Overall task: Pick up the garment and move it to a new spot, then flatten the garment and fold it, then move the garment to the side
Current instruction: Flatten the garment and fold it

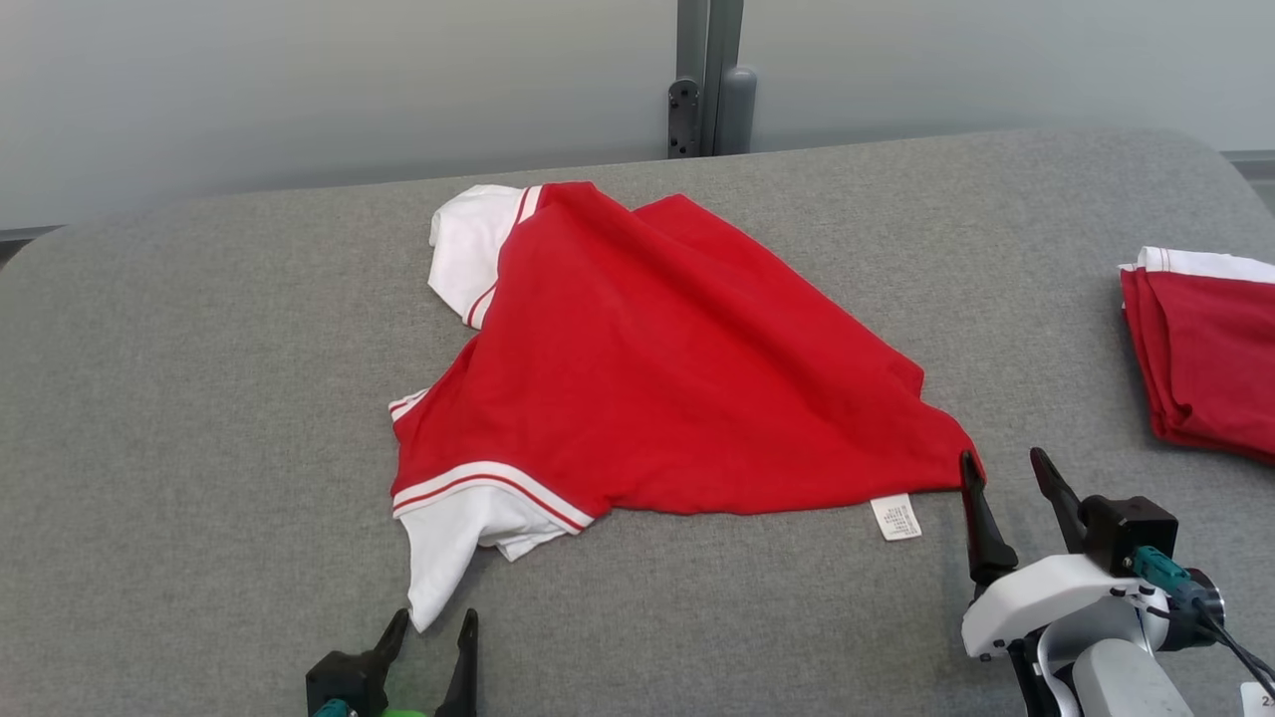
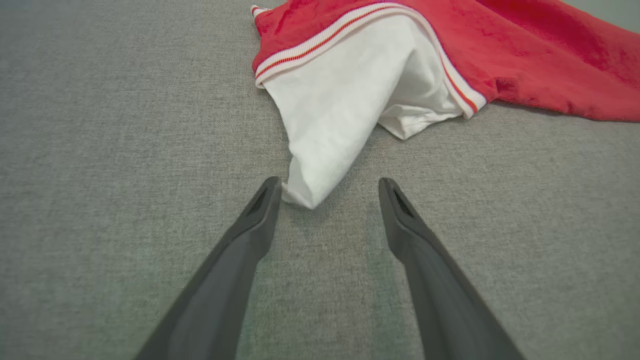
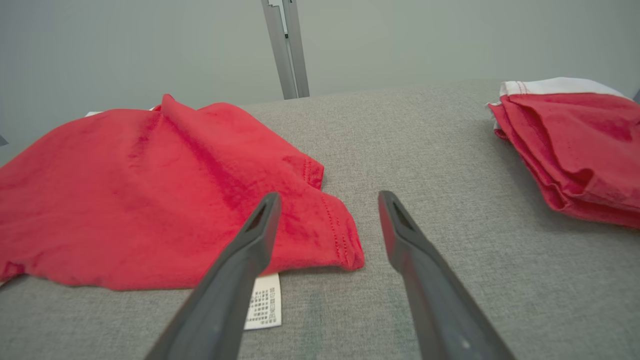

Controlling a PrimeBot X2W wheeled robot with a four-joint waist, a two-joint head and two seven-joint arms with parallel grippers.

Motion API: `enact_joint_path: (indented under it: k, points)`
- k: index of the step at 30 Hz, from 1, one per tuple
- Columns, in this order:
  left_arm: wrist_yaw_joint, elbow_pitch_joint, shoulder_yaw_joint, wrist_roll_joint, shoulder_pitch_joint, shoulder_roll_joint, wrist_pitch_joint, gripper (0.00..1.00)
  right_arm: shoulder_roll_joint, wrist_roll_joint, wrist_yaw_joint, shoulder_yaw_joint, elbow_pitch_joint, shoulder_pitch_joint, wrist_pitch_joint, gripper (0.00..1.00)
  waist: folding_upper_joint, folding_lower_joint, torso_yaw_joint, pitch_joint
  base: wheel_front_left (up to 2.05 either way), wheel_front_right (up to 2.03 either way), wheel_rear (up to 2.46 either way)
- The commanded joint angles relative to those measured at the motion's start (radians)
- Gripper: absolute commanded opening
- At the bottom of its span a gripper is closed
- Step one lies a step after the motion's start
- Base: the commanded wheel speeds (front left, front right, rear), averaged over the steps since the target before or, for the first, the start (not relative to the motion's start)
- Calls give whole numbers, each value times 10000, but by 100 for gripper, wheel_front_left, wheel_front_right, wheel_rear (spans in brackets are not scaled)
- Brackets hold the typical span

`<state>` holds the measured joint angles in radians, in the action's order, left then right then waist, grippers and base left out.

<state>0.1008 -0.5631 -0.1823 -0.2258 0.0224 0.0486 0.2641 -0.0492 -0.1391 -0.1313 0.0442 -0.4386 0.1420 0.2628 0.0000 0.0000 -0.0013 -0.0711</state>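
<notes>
Evidently little of the job is done. On the grey worktop the red T-shirt lies crumpled in the middle, doubled over itself at an angle, neither flattened nor folded. Whether this is already its new spot I cannot tell. A second red garment, neatly folded, sits at the worktop's right edge, well apart. The right gripper stands at the T-shirt's near right hem corner, fingers apart and holding nothing. The left gripper has its fingers apart with the tip of a white sleeve between them, not clamped. Flattening, folding and moving aside are all left to do. Count: one worktop, two garments, two grippers, two white sleeves showing, one care label.
</notes>
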Motion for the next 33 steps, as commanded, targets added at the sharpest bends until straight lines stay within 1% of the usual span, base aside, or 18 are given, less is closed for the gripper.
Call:
enact_joint_path:
  k: [1, 3, 7, 8, 9, 10, 11, 19, 26, 31, 33]
  points:
    - [-73, -8, 34, 228, 156, 42, -2, 100, -33, 44, 12, 33, -8, 98, 27, 100, 0, 0, -43, -65, 0, 0, 0]
    - [-160, 13, 53, 351, 201, 43, -2, 100, -31, 58, 12, 39, -18, 132, 27, 100, 0, 0, -62, -112, 0, 0, 0]
    - [-189, 4, 64, 407, 182, 42, -2, 100, -31, 72, 12, 66, -59, 173, 27, 100, 0, 0, -67, -152, 0, 0, 0]
    - [-171, -25, 74, 330, 181, 42, -2, 94, -31, 68, 10, 66, -71, 187, 27, 100, 0, 0, -67, -164, 0, 0, 0]
    - [-142, -33, 81, 300, 199, 42, -2, 41, -31, 66, 10, 70, -83, 202, 27, 100, 0, 0, -62, -171, 0, 0, 0]
    - [-126, -22, 108, 243, 213, 42, -2, 16, -31, 69, 12, 75, -101, 205, 27, 100, 0, 0, -53, -174, 0, 0, 0]
    - [-119, -23, 146, 162, 211, 45, -2, 0, -31, 61, 12, 87, -163, 201, 27, 100, 0, 0, -38, -175, 0, 0, 0]
    - [110, -161, 50, -122, 170, 42, -2, 0, -28, 89, 10, 346, -762, 258, 27, 100, 0, 0, 262, -244, 0, 0, 0]
    - [273, -1, -172, -596, 383, 42, -2, 0, -34, 314, 10, 687, -1686, 774, 27, 100, 0, 0, 621, -554, 0, 0, 0]
    - [300, 122, -332, -731, 502, 42, -2, 0, -31, 395, 12, 891, -2512, 1282, 29, 100, 0, 0, 779, -785, 0, 0, 0]
    - [301, 175, -456, -950, 596, 40, -2, 0, -33, 481, 12, 906, -2822, 1473, 27, 100, 0, 0, 805, -866, 0, 0, 0]
